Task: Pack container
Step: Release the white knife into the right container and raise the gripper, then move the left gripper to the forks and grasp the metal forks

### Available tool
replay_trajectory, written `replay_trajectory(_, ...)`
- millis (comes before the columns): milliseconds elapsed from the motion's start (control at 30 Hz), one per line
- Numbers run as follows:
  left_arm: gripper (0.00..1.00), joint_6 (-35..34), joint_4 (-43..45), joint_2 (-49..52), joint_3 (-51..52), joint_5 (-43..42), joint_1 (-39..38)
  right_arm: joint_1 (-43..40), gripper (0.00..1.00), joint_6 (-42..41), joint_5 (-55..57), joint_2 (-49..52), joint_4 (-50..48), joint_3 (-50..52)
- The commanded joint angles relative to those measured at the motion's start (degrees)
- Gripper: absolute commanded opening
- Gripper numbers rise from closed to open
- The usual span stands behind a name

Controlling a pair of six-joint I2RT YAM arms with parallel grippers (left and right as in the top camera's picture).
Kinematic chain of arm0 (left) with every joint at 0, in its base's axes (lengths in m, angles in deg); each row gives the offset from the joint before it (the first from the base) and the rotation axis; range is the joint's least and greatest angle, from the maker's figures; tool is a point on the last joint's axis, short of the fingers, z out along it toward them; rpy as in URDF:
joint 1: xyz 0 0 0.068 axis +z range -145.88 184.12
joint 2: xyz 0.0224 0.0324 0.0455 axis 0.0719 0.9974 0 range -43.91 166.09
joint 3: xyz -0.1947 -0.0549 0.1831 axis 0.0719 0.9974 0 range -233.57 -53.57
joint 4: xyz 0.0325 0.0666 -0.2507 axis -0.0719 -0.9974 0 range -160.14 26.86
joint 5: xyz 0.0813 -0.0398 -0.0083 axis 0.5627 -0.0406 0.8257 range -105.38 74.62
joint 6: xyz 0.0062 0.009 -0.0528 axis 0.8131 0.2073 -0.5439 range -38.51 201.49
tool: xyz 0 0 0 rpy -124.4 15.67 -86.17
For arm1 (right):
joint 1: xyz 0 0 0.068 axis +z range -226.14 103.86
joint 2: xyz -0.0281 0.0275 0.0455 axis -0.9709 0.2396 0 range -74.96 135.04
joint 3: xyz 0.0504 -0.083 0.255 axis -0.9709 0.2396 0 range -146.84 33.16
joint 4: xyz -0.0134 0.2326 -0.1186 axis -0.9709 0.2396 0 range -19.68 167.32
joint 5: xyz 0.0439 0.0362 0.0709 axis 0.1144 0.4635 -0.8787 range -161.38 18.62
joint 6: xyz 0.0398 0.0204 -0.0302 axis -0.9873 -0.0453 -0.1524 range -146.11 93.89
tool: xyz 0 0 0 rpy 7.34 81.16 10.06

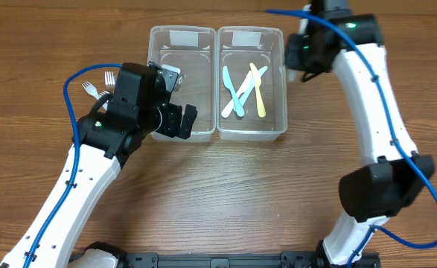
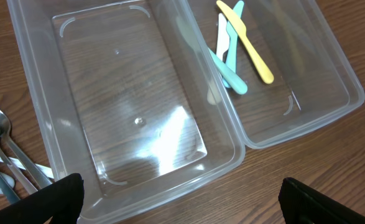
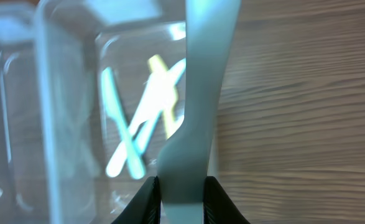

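Pale utensil (image 3: 201,93) gripped in right hand (image 3: 182,202), long axis crosswise to the fingers, left hand (image 2: 188,208) spread open.

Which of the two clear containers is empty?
The container beside the forks: nothing lies inside it. The other container holds coloured knives.

The overhead view looks straight down on the table (image 1: 225,201). Both wrist views sit close and angled, sharing the right container (image 1: 275,112).
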State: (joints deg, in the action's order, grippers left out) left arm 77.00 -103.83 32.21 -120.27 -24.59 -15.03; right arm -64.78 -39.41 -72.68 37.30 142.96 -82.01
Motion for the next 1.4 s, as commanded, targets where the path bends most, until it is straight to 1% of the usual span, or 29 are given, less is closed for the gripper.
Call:
replay_trajectory(0, 1.00, -0.8, 0.2, 0.6, -1.6, -0.9, -0.4, 3.4, 0.08, -2.1, -1.0, 2.6, -0.1, -0.3)
replay_trajectory(133, 1.00, -0.9, 0.2, 0.6, -1.6, -0.9, -0.4, 5.9, 0.08, -3.3, -0.7, 6.3, -0.5, -0.3)
replay_trajectory(267, 1.00, -0.9, 0.2, 0.6, -1.6, -0.9, -0.4, 6.3, 0.08, -3.3, -0.8, 9.1, -0.5, -0.3)
replay_trajectory(333, 1.00, -0.8, 0.2, 0.6, -1.6, -0.9, -0.4, 6.3, 0.13, -3.1, -0.8, 9.2, -0.4, -0.3)
replay_trajectory(367, 1.00, -0.9, 0.2, 0.6, -1.6, -0.9, -0.4, 6.3, 0.22, -3.0, -0.8, 9.2, -0.5, -0.3)
replay_trajectory(400, 1.00, -0.8, 0.2, 0.6, -1.6, -0.9, -0.4, 6.3, 0.34, -2.7, -0.8, 9.1, -0.5, -0.3)
replay_trajectory(433, 1.00, -0.9, 0.2, 0.6, -1.6, -0.9, -0.4, 6.3, 0.45, -1.7, -0.9, 9.0, -0.4, -0.3)
replay_trajectory(467, 1.00, -0.8, 0.2, 0.6, -1.6, -0.9, -0.4, 6.3, 0.53, -0.6, -1.0, 8.8, -0.3, -0.3)
replay_trajectory(500, 1.00, -0.9, 0.2, 0.6, -1.6, -0.9, -0.4, 6.3, 0.58, 0.3, -0.9, 8.6, 0.0, -0.4)
replay_trajectory(667, 1.00, -0.9, 1.3, 0.6, -1.6, -0.9, -0.4, 5.7, 0.70, 2.7, -0.7, 6.2, 0.1, -1.2)
replay_trajectory(700, 1.00, -0.9, 1.4, 0.6, -1.6, -0.9, -0.4, 5.2, 0.77, 3.2, -0.7, 5.3, -0.1, -2.1)
replay_trajectory(733, 1.00, -0.9, 1.3, 0.6, -1.6, -1.0, -0.4, 4.6, 0.94, 3.3, -0.2, 4.3, -0.2, -3.3)
replay_trajectory(767, 1.00, -0.9, 1.1, 0.6, -1.6, -1.4, -0.4, 3.9, 1.00, 3.3, 0.5, 3.6, -0.3, -4.4)
replay_trajectory(900, 1.00, -0.6, 0.5, 0.6, -1.6, -6.6, -0.4, -0.8, 1.00, 3.0, 1.5, -0.1, -0.6, -9.6)
replay_trajectory(967, 1.00, 0.8, -0.3, 0.6, -1.6, -7.4, -0.3, -4.1, 1.00, 2.8, 1.4, -1.5, -0.5, -11.8)
replay_trajectory(1033, 1.00, 1.7, -2.3, 0.6, -1.6, -4.4, -0.2, -7.6, 1.00, 2.1, 1.4, -2.9, -0.5, -13.1)
replay_trajectory(1100, 1.00, 0.0, -4.8, 0.6, -1.6, 2.6, 0.2, -11.4, 1.00, -0.1, 1.4, -4.1, -0.6, -13.2)
replay_trajectory(1167, 1.00, -7.7, -9.0, 0.6, -1.6, 15.1, 2.1, -15.1, 1.00, -0.7, 1.1, -4.5, -0.2, -13.2)
replay_trajectory(1200, 1.00, -10.9, -10.7, 0.6, -1.7, 19.1, 3.3, -16.6, 1.00, -0.7, 1.1, -4.5, 0.3, -13.2)
replay_trajectory(1233, 1.00, -15.6, -13.4, 0.6, -1.7, 23.9, 5.6, -18.0, 1.00, -0.7, 1.1, -4.5, 0.9, -13.2)
replay_trajectory(1267, 1.00, -18.4, -15.3, 0.6, -1.8, 25.4, 8.2, -19.2, 1.00, -0.7, 1.1, -4.5, 1.5, -13.1)
replay_trajectory(1300, 1.00, -20.3, -16.7, 0.6, -1.8, 25.0, 11.2, -20.5, 1.00, -0.7, 1.2, -4.5, 2.1, -13.0)
replay_trajectory(1367, 1.00, -23.6, -18.3, 0.6, -1.8, 20.9, 18.7, -22.0, 1.00, -0.7, 1.2, -4.5, 2.8, -13.0)
